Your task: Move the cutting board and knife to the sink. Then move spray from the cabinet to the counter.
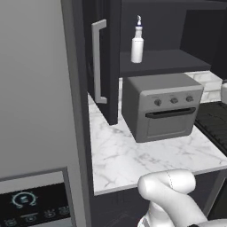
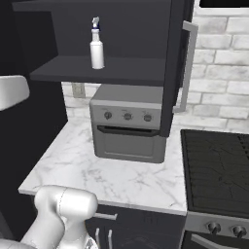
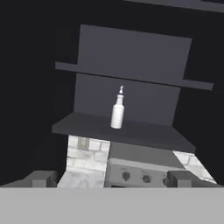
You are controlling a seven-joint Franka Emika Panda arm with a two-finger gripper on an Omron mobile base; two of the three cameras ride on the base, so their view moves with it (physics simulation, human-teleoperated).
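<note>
White, grey-veined marble is seen on the surface [image 1: 128, 159]; matt dark shelves in the cabinet [image 1: 164, 60]; smooth white plastic on the spray [image 1: 137, 44].

shelf front open around spray [image 3: 117, 113] | cabinet doors [image 1: 106, 62] flank | toaster oven [image 1: 162, 106] below

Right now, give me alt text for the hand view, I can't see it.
A white spray bottle stands upright on the lower shelf of an open dark cabinet, straight ahead of the open gripper. Below sit a grey toaster oven and white counter.
</note>
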